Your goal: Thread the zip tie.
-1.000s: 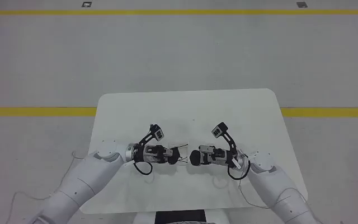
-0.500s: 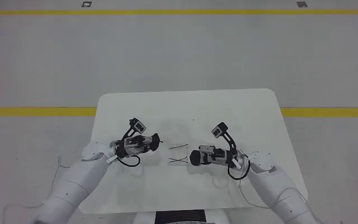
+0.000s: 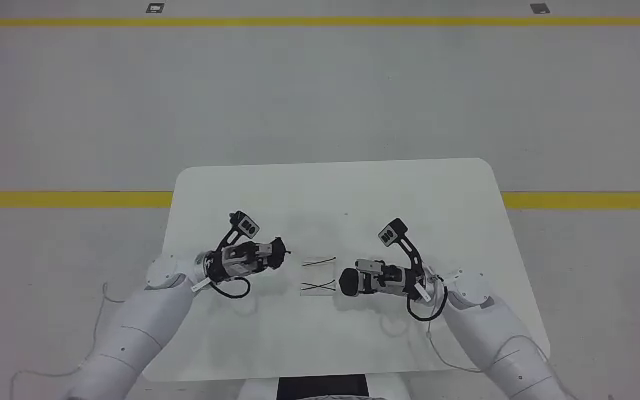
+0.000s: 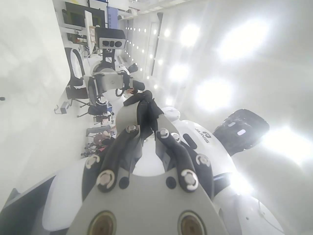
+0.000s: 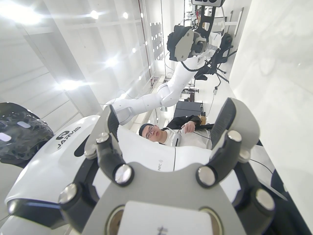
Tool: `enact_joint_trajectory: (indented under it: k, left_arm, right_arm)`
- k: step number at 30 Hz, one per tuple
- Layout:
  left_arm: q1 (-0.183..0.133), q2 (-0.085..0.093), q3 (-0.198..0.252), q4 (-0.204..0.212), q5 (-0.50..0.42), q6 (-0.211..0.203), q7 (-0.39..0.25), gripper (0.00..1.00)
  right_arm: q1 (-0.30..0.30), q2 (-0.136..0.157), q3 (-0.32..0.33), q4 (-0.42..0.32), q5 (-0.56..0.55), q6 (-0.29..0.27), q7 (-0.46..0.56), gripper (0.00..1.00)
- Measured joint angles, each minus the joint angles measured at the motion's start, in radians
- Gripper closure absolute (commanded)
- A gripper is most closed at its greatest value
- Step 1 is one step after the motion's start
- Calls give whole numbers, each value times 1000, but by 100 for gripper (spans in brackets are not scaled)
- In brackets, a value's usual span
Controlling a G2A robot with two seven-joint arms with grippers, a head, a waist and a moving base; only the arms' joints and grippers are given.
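We start with the grey floor, crossed by a yellow line that passes behind the white table. The table has rounded corners, and both arms work over its near half.

The left arm comes in from the near left corner and the right arm from the near right. Their wrists point towards each other across the middle of the table.

The left gripper sits left of centre, with its tip aimed right. In its own wrist view we see the left gripper with its dark pads pressed flat together, and we can make out nothing between them.

The right gripper sits right of centre and a little nearer to us, aimed left. In its wrist view the right gripper has its two fingers spread wide apart, with nothing between them.

The zip ties lie flat on the table between the two grippers, and neither gripper touches them. A single zip tie lies just right of the left gripper's tip. A crossed pair of zip ties lies nearer to us, just left of the right gripper.
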Motion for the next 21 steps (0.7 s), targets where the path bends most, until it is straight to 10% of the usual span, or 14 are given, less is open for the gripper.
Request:
enact_joint_trajectory:
  k: [10,21]
  left_arm:
    - [44,-18,-125,-86,99,0,204,100]
    - [53,-25,-141,-94,115,0,216,100]
  right_arm:
    - [0,0,0,0,0,0,0,0]
    - [8,2,-9,-42,-56,59,-35,0]
